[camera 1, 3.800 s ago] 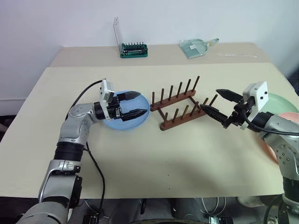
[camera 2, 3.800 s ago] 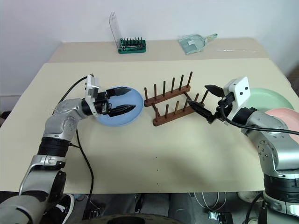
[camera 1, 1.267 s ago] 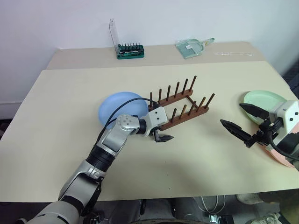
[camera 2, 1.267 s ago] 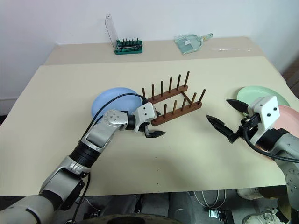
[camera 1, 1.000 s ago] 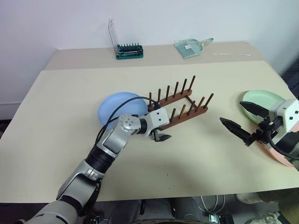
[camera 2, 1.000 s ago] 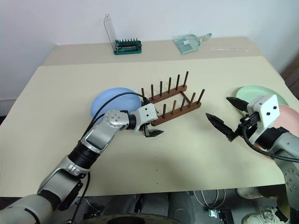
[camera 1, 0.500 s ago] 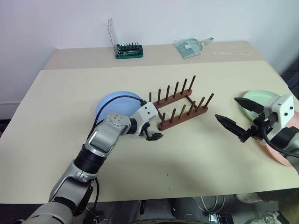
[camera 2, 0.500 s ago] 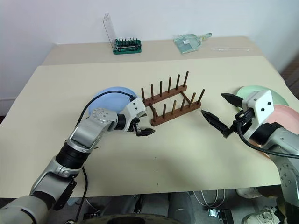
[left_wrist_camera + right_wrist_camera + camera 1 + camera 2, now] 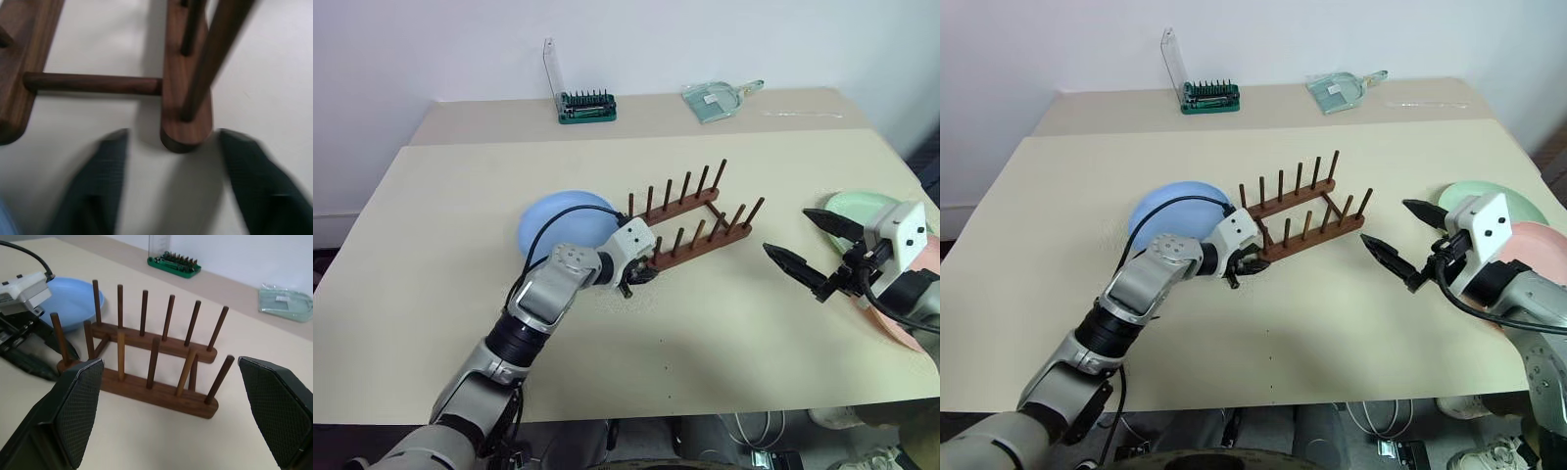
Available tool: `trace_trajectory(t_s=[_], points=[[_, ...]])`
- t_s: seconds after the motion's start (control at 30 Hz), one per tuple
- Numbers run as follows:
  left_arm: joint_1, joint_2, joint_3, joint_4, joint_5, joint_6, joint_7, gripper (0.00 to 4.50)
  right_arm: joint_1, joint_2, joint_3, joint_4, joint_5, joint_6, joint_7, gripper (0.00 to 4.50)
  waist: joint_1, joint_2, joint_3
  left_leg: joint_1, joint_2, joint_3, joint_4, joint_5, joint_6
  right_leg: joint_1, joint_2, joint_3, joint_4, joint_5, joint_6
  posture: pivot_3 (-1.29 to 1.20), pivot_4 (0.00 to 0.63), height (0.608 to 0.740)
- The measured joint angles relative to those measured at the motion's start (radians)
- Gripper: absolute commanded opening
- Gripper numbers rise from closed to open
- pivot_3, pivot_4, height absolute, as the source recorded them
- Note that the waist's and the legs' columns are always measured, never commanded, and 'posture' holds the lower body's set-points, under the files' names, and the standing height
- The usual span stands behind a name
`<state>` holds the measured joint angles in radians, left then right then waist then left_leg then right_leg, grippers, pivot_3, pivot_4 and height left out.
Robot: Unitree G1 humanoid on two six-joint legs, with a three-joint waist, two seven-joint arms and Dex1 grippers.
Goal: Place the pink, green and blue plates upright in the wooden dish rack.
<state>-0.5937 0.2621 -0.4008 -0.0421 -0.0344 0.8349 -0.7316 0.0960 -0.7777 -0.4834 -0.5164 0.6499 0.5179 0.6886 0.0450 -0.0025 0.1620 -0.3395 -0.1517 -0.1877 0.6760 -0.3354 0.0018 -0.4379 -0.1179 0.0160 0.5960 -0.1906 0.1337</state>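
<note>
At centre, my left claw straddles the rack's near rail end, fingers apart; right claw gapes empty. No plate racked: blue left, green and pink right.

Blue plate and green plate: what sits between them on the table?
The wooden dish rack stands between the blue plate and green plate, with bare table either side, seen in the left eye view.

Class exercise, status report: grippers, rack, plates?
Left gripper straddling dish rack rail end; right gripper open, empty. Plates unracked: blue plate flat. Nothing obstructing.
</note>
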Motion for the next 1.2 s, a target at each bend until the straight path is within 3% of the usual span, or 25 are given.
trace_trajectory(t_s=[0.4,0.67,0.87,1.2], points=[[-0.015,-0.020,0.023,0.056,-0.018,-0.070,0.007,0.68,0.026,0.006,-0.016,-0.013,0.001,-0.003,-0.005,4.50,-0.001,0.000,0.000,0.000,0.000,0.000,0.000,0.000,0.000,0.000,0.000,0.000,0.000,0.000,0.000,0.00,0.150,0.740],[-0.038,0.083,-0.002,0.087,-0.035,-0.254,-0.164,0.68,0.164,-0.005,-0.111,0.046,-0.003,-0.043,0.132,4.50,-0.002,0.000,0.000,-0.001,0.000,0.004,0.000,0.002,-0.003,-0.001,0.000,0.002,-0.001,0.001,0.000,0.00,0.150,0.740],[-0.051,0.068,-0.020,0.128,-0.036,-0.344,-0.228,0.68,0.220,-0.026,-0.222,0.070,0.002,-0.065,0.205,4.50,-0.003,-0.001,0.001,0.000,0.001,0.004,0.000,-0.001,0.002,-0.001,0.001,0.003,-0.001,0.001,0.001,0.00,0.150,0.740],[-0.071,0.002,-0.099,0.167,-0.007,-0.371,-0.270,0.68,0.305,-0.004,-0.250,0.024,0.024,-0.064,0.222,4.50,-0.003,-0.001,0.001,0.000,0.001,0.005,0.000,-0.001,0.002,-0.001,0.001,0.003,-0.001,0.001,0.001,0.00,0.150,0.740]])
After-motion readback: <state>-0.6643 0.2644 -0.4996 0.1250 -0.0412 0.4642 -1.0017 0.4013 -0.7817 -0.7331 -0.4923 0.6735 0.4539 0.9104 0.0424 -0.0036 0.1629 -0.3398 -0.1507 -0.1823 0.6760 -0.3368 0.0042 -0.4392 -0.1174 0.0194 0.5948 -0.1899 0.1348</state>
